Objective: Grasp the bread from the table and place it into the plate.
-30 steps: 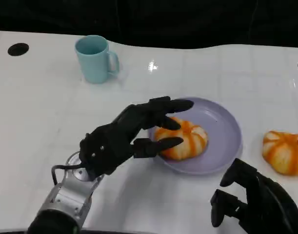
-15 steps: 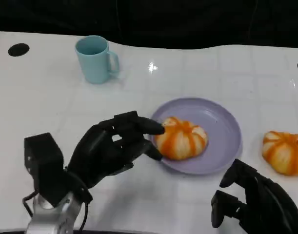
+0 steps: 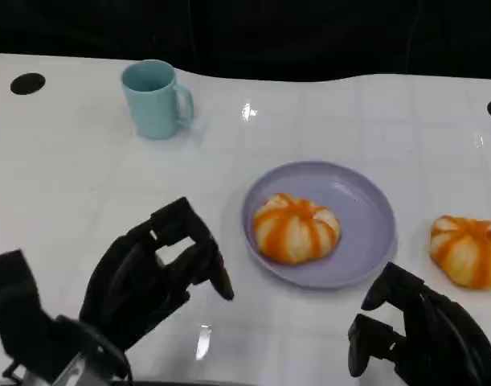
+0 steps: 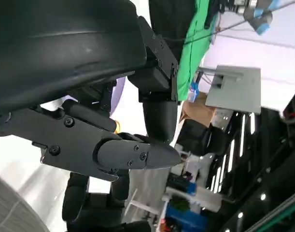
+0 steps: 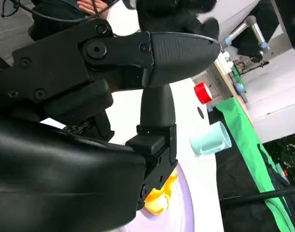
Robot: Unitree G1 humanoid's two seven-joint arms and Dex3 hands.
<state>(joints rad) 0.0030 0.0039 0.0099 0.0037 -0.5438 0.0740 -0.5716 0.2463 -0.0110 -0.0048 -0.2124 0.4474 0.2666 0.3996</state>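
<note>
Orange-striped bread (image 3: pixel 296 228) is being carried by the lilac plate (image 3: pixel 372 211) as the task intends, while nothing is being held by the nearly closed left hand (image 3: pixel 153 273) or the right hand (image 3: pixel 414 336) over the tabletop (image 3: pixel 68 177).

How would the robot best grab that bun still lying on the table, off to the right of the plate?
Probably from above with the right hand, fingers spread around the bun's rounded sides. It is a low dome lying flat on the table, apart from the plate, so nothing blocks its sides.
</note>
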